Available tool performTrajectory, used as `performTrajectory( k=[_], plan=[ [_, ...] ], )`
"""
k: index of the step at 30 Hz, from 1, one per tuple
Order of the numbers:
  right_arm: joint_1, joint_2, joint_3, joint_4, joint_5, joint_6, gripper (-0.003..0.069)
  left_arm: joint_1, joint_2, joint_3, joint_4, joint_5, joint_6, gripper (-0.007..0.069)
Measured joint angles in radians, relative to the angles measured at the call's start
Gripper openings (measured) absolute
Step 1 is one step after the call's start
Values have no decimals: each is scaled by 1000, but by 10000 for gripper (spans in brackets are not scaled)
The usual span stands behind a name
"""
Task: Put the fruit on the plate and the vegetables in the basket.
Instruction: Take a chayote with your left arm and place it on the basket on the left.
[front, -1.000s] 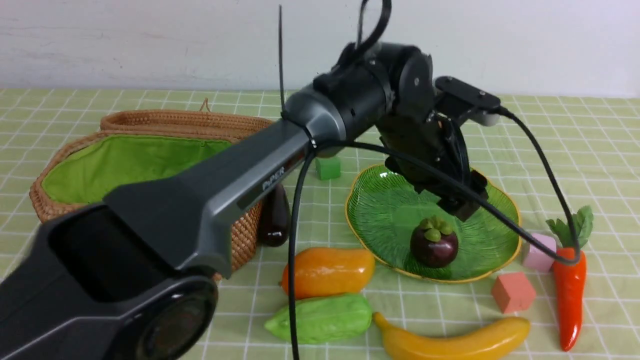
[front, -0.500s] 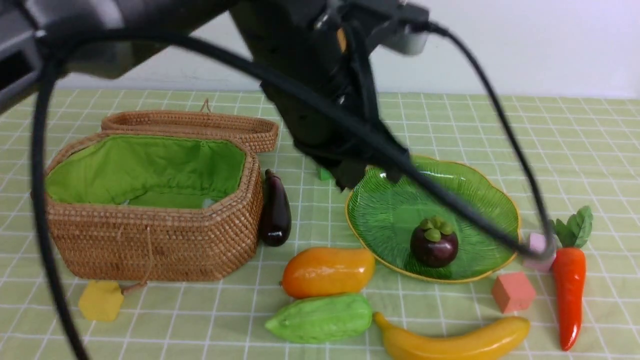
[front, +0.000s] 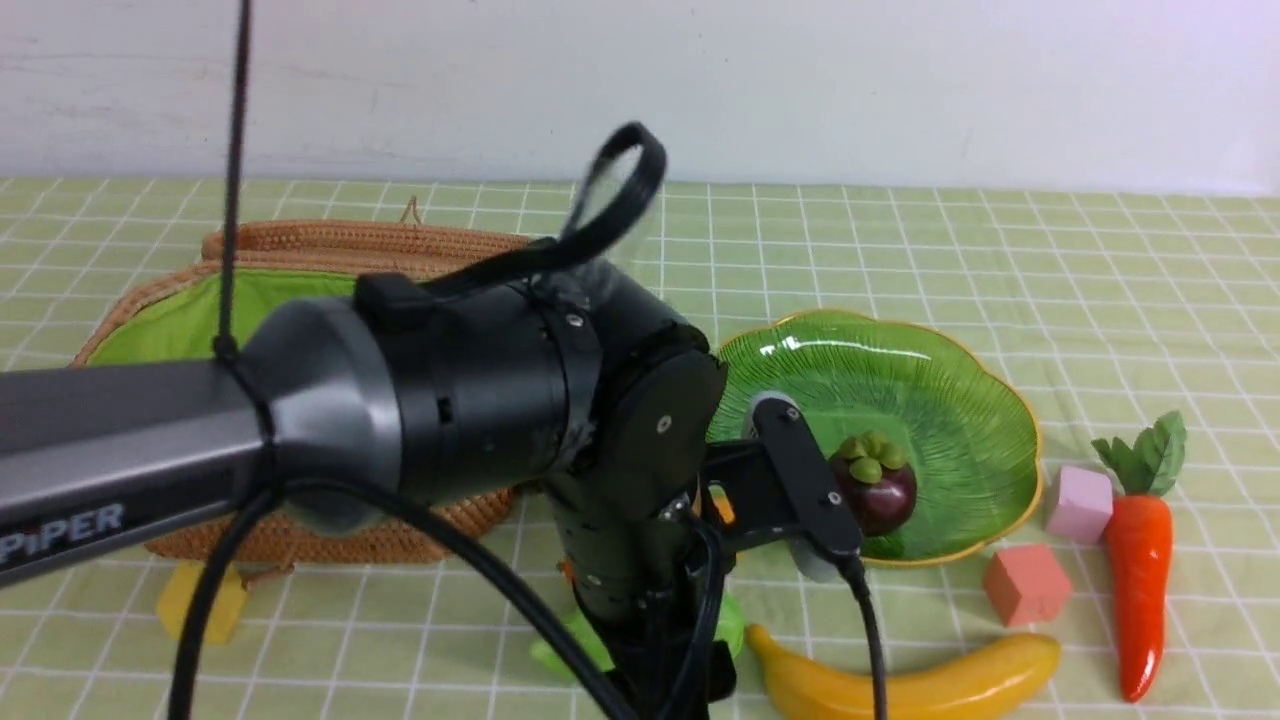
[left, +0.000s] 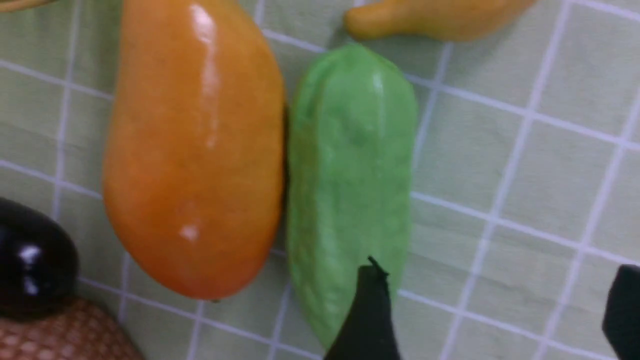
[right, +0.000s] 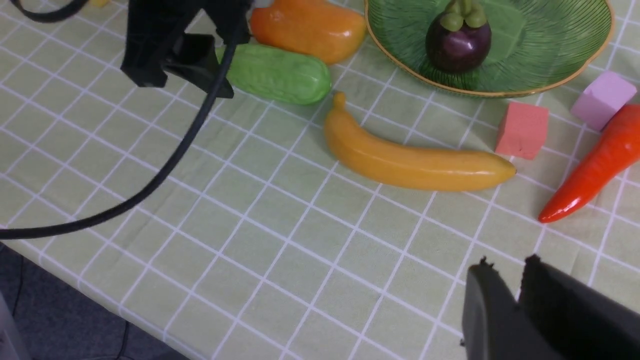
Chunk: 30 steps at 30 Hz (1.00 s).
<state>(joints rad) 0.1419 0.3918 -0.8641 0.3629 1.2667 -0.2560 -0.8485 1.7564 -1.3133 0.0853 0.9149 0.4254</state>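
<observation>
Basket (front: 170, 325): stood at the left of the table (front: 1100, 300). The green lining that showed was bare, and the rest lay hidden behind the left arm.
Eggplant (left: 30, 260): lay on the table just beside the basket, not yet in it.
Left hand (left: 497, 267): hung low by the gourd (left: 350, 165), spread wide and empty. One finger was above the gourd's end and the other out over bare cloth.
Step in hand: most likely picking up the gourd for the basket.
Doing it well: the hand needed centring across the gourd's narrow width before lowering. The mango (left: 195, 150) touched the gourd along one side, so a finger there had little room and could catch the mango. A grip near the gourd's tapered end looked safer.
Plate (front: 930, 370): lay right of centre and held only the mangosteen (front: 872, 485), upright.
Banana (right: 410, 160): lay on the table in front of the plate.
Carrot (front: 1138, 580): lay on the table at the far right.
Right hand (right: 507, 262): hovered over the table's near edge, fingers almost together with nothing between them.
</observation>
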Motion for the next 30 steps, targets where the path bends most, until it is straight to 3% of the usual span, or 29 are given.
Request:
performTrajectory(
  k=[4, 9, 17, 30],
  plan=[
    [0, 0, 0, 0, 0, -1, 105, 3, 50, 0, 96, -51, 3, 646],
    [0, 0, 0, 0, 0, -1, 105, 3, 102, 0, 183, -102, 37, 582],
    [0, 0, 0, 3, 0, -1, 108, 3, 140, 1, 192, -129, 74, 463],
    [0, 0, 0, 14, 0, -22, 112, 5, 197, 2, 165, -169, 74, 500]
  ],
)
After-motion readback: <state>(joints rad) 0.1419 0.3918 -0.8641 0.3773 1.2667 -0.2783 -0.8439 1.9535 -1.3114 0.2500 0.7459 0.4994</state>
